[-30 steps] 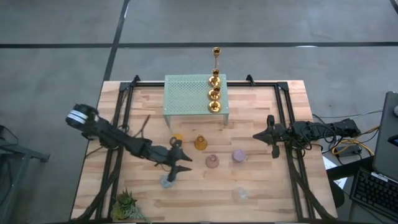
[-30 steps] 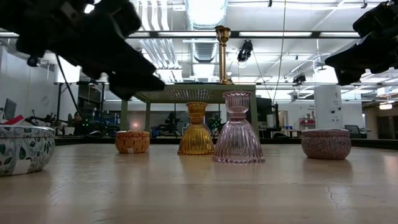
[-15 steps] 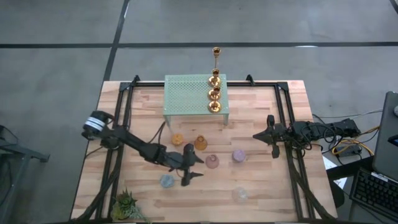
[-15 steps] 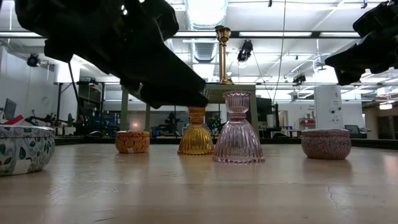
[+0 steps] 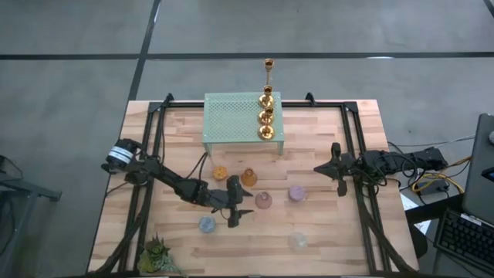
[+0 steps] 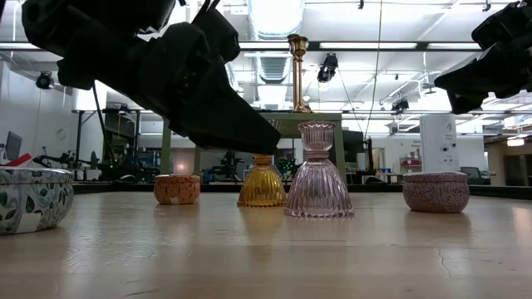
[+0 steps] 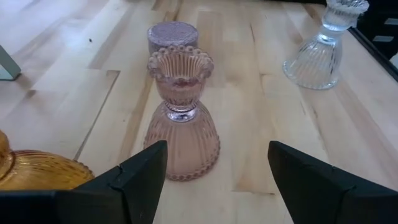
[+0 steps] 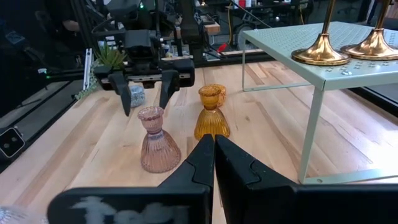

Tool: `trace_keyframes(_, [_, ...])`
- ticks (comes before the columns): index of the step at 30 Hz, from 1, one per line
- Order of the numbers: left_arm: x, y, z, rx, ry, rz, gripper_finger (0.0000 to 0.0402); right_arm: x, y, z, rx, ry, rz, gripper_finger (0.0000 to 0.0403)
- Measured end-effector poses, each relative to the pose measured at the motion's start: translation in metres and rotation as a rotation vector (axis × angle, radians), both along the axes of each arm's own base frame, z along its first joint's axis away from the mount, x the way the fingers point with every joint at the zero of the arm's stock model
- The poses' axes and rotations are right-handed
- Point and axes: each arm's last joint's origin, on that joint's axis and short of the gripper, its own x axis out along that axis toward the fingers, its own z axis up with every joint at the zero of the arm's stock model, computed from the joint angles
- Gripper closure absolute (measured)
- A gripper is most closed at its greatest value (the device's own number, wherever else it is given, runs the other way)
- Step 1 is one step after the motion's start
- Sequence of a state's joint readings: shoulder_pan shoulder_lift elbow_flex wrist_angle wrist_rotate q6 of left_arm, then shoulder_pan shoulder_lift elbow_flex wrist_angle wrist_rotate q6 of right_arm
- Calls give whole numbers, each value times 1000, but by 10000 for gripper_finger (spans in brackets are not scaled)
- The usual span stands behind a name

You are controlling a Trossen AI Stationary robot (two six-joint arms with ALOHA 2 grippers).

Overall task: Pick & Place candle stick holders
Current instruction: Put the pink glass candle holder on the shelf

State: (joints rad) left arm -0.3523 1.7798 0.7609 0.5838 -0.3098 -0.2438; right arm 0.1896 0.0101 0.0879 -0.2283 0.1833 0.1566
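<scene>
Left gripper (image 5: 236,208) hangs with fingers spread, released, just short of the pink holder (image 5: 264,201); we see it has swung from the blue holder (image 5: 207,224) toward this one since a second ago. Right gripper (image 5: 337,179) waits clenched by the table's (image 5: 324,232) right side. Gold candlesticks (image 5: 265,133) stand on the green stand (image 5: 231,120). Beyond the wooden table lies a lit workshop.

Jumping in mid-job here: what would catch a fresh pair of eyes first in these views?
The left claw hangs open just short of the pink glass holder at mid-table, its fingers lined up to either side of it. Next, the row of gold candlesticks gleaming on the mint-green stand at the far edge. The right claw waits shut at the right.
</scene>
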Motion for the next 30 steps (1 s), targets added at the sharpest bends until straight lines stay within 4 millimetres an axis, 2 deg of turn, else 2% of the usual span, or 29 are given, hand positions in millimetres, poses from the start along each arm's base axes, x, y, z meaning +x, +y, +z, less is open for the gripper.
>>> trace_keyframes(21, [-1,4,-3,34,-2,55,119,0,0,0,0,0,0,394])
trace_keyframes(30, [14,2,-16,53,-31,123,119,0,0,0,0,-1,1,394])
